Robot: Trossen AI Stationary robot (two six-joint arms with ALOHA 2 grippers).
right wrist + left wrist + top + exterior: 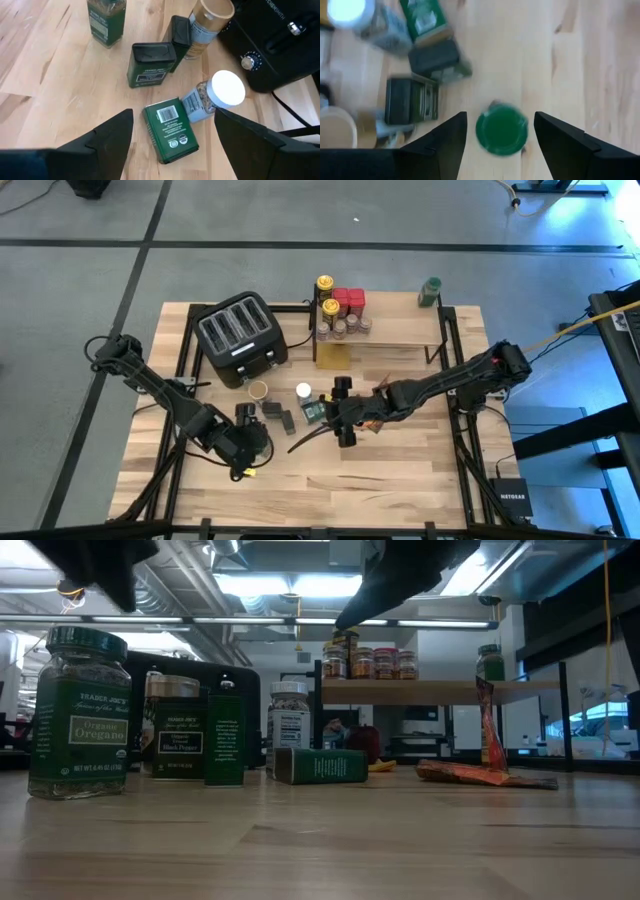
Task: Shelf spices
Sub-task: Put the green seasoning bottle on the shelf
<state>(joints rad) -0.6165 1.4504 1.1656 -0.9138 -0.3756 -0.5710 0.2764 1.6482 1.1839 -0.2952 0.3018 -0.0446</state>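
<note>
We had the left gripper spread wide, empty, straddling the green-lidded glass oregano jar: drop straight, close below the lid. Right gripper gaped empty over the flat-lying green tin; best pinched across its narrow sides. Far off, the pale plank-topped shelf had free space.

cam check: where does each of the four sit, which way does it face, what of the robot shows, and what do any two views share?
High: above the table, straight down; both arms, left gripper, right gripper, toaster, shelf.
Low: table-top height, level across to the shelf; dark arm parts at top.
Left wrist: down past its own open fingers onto the green-lidded jar.
Right wrist: down past its own open fingers at the lying green tin.
Shared: that tin also in low.
</note>
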